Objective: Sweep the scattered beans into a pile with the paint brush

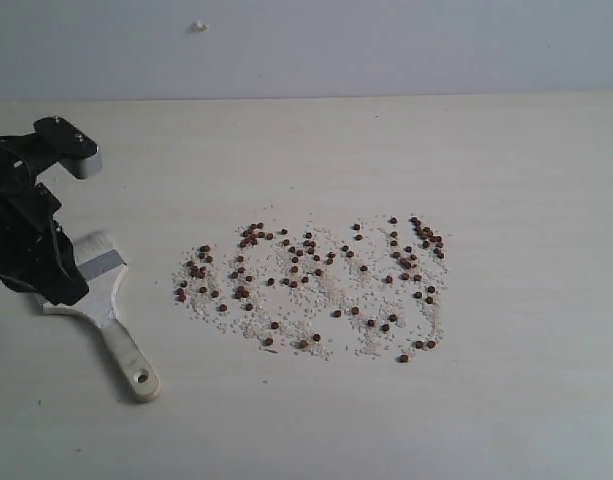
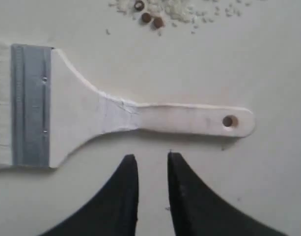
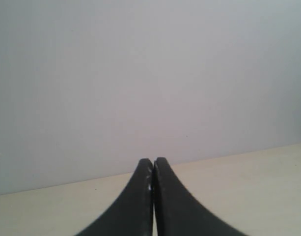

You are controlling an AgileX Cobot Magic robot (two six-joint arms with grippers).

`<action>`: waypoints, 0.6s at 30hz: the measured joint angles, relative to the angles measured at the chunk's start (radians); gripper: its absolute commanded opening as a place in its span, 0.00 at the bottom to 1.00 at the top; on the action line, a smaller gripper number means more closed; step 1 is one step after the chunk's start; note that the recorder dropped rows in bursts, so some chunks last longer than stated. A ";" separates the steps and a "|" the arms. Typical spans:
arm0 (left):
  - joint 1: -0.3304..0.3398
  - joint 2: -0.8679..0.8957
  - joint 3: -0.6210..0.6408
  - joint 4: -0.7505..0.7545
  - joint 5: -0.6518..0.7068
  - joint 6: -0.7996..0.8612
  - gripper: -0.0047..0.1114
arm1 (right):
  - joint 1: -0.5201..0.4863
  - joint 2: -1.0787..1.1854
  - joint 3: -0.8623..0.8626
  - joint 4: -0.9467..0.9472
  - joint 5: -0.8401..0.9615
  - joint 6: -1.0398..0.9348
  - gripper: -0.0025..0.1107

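Note:
The paint brush (image 1: 119, 335) lies flat on the table at the left, its bristles under my left arm and its holed handle end pointing toward the front. In the left wrist view the brush (image 2: 140, 118) shows its silver band and cream handle. My left gripper (image 2: 152, 157) hangs just beside the handle, mostly shut, with nothing between its fingers. It is the black arm end (image 1: 46, 275) over the brush head in the exterior view. The beans (image 1: 316, 280) lie spread in a wide patch with whitish crumbs at mid-table; a few beans (image 2: 146, 17) show beyond the brush. No pile is in view. My right gripper (image 3: 153, 161) is shut and empty.
The pale table (image 1: 506, 400) runs back to a grey wall (image 1: 386, 40). The right arm does not appear in the exterior view.

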 measured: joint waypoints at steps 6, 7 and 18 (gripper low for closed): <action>0.040 0.014 -0.026 0.027 -0.154 -0.457 0.23 | 0.000 0.000 0.000 0.000 0.000 0.000 0.02; 0.048 0.021 -0.033 0.027 -0.177 -0.567 0.23 | 0.000 0.000 0.000 0.000 0.000 0.000 0.02; 0.034 0.064 -0.016 -0.056 -0.135 -0.938 0.23 | 0.000 0.000 0.000 0.000 0.000 0.000 0.02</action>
